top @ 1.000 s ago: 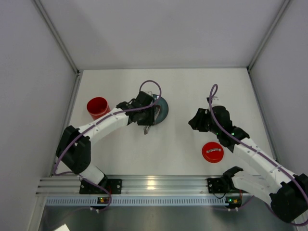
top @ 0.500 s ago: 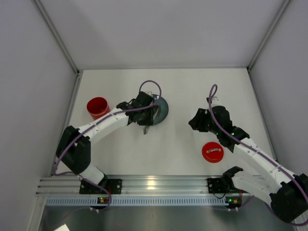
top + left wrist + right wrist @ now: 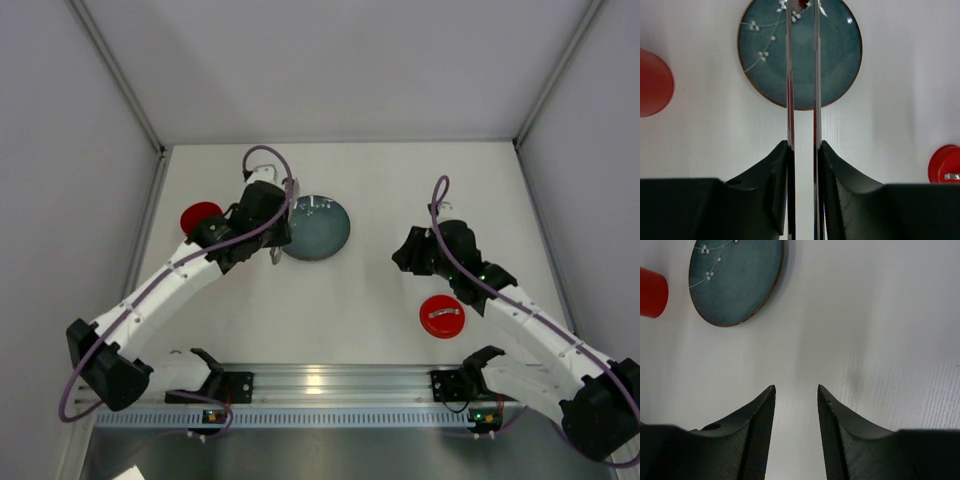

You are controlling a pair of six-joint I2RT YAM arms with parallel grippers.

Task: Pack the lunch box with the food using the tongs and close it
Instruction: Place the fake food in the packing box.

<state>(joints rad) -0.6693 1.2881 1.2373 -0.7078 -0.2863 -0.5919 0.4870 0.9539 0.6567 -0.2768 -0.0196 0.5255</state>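
On bench (image 3: 380,300), plate (image 3: 840,60) is flanked at left by lunch box (image 3: 651,82). Tongs (image 3: 789,90) are squeezed in left hand (image 3: 803,147), red food bit (image 3: 801,4) pinched at tips; right hand (image 3: 796,390) is held part-open, empty. Next, prob.: bit to be carried over box & released

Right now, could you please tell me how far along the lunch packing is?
Done: the plate looks bare. In hand: the left gripper clamps the tongs, a small red-brown bit pinched at their tips. Left: drop it in the lunch box, then fit the lid lying by the open, empty right gripper.
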